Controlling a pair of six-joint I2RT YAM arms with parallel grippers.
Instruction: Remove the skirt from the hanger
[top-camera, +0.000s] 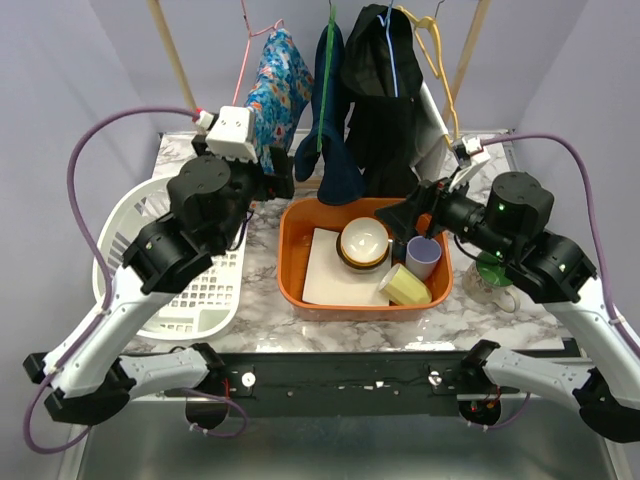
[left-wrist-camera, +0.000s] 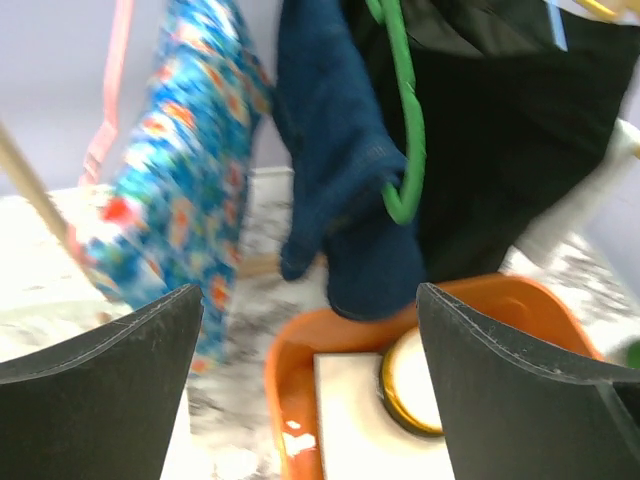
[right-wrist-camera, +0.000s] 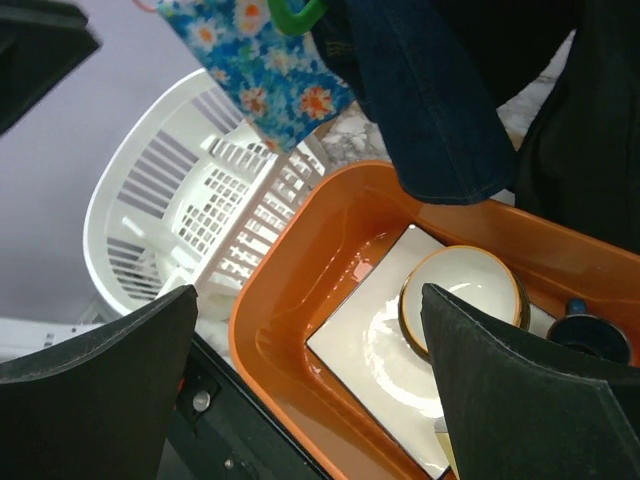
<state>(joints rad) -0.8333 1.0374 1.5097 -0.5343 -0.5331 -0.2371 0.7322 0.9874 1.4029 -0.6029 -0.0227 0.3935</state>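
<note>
Four garments hang from a rail at the back. A blue floral garment hangs on a pink hanger. A dark blue denim garment hangs on a green hanger. A black garment hangs to the right, with a white one behind it. I cannot tell which one is the skirt. My left gripper is open and empty, just below and in front of the floral garment and the denim one. My right gripper is open and empty, below the black garment, over the orange tub's far right.
An orange tub in the middle holds a square white plate, a bowl, a purple cup and a yellow cup. A white laundry basket lies at the left. A green-based glass stands right of the tub.
</note>
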